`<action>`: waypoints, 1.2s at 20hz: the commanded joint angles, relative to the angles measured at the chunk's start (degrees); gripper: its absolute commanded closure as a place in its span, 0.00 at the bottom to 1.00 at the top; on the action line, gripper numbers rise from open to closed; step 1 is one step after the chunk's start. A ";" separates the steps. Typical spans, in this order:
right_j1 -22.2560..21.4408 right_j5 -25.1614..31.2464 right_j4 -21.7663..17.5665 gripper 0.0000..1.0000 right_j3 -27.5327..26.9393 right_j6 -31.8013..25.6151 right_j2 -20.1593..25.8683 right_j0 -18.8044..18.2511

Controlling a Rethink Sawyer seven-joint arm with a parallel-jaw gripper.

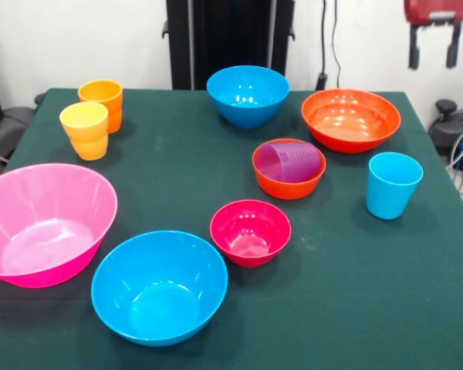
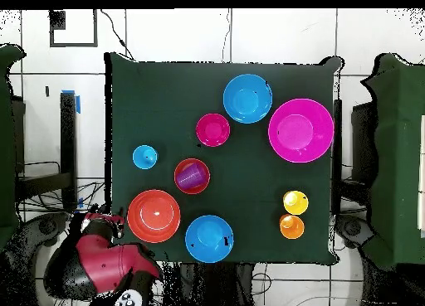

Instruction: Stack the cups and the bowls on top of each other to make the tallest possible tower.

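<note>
A translucent purple cup point(image 1: 292, 162) lies on its side inside the small orange-red bowl point(image 1: 289, 188) at mid-table; both also show in the overhead view point(image 2: 192, 176). The small magenta bowl point(image 1: 250, 231) stands apart in front of it. The light blue cup point(image 1: 393, 185) stands upright to its right. The wide orange-red bowl point(image 1: 350, 119) and one blue bowl point(image 1: 248, 95) sit at the far side. The second blue bowl point(image 1: 159, 287) and the pink bowl point(image 1: 42, 223) sit near left. The orange cup point(image 1: 101, 102) and yellow-orange cup point(image 1: 85, 129) stand far left. My gripper point(image 1: 433, 54) hangs open and empty, high beyond the table's far right corner.
The green table point(image 1: 347, 293) has bare cloth at the near right. The black pedestal point(image 1: 230, 38) stands behind the far edge. Cables and dark equipment point(image 1: 455, 127) lie off the right side. In the overhead view the red arm point(image 2: 104, 257) is folded off the table's lower left corner.
</note>
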 commanded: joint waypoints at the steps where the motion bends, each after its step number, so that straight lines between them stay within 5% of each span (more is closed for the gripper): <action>1: 9.85 -3.06 -3.14 0.00 2.30 9.74 9.51 -5.72; 6: 12.23 -6.81 -14.03 0.00 6.08 7.66 19.24 -19.95; 11: 22.26 -4.77 -26.58 0.00 3.80 3.07 32.37 -36.45; 15: 32.66 0.89 -34.63 0.00 3.04 1.11 48.66 -50.50; 20: 45.16 10.12 -37.82 0.00 3.51 -3.48 61.62 -61.62; 24: 51.58 13.25 -38.87 0.00 3.80 -5.84 62.98 -65.56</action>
